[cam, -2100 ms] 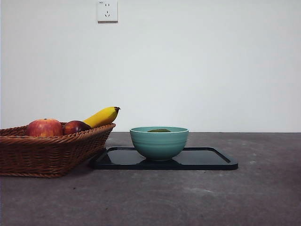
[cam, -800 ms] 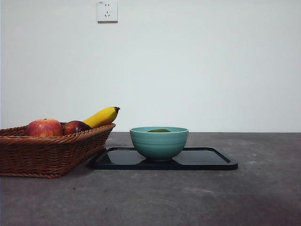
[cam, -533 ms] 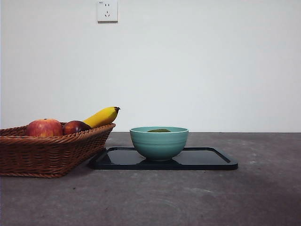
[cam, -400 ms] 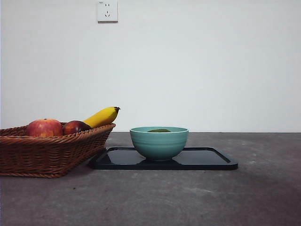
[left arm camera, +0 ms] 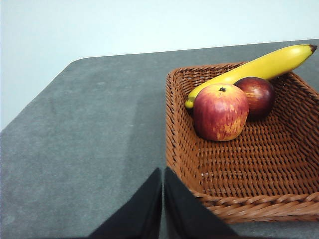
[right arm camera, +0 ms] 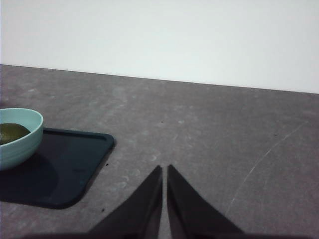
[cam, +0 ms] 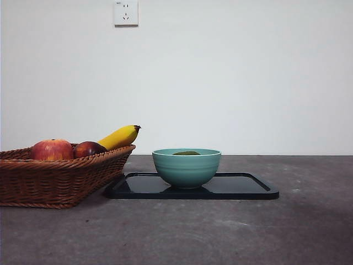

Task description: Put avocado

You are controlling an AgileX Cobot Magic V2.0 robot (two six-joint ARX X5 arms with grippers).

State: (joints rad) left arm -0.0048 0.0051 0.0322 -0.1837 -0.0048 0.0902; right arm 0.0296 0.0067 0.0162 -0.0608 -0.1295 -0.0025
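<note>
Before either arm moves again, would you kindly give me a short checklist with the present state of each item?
1. Avocado lies inside the teal bowl: ok.
2. Bowl stands upright on the black tray: ok.
3. Left gripper holds nothing, jaws shut, beside the wicker basket: ok.
4. Right gripper holds nothing, jaws shut, apart from the tray: ok.
5. Apple, dark red fruit and banana rest in the basket: ok.
6. Avocado sits stably in the bowl: cannot tell, only its top shows.

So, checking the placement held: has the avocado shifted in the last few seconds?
No. The avocado sits just as it did in the teal bowl, which stands unchanged on the black tray.
</note>
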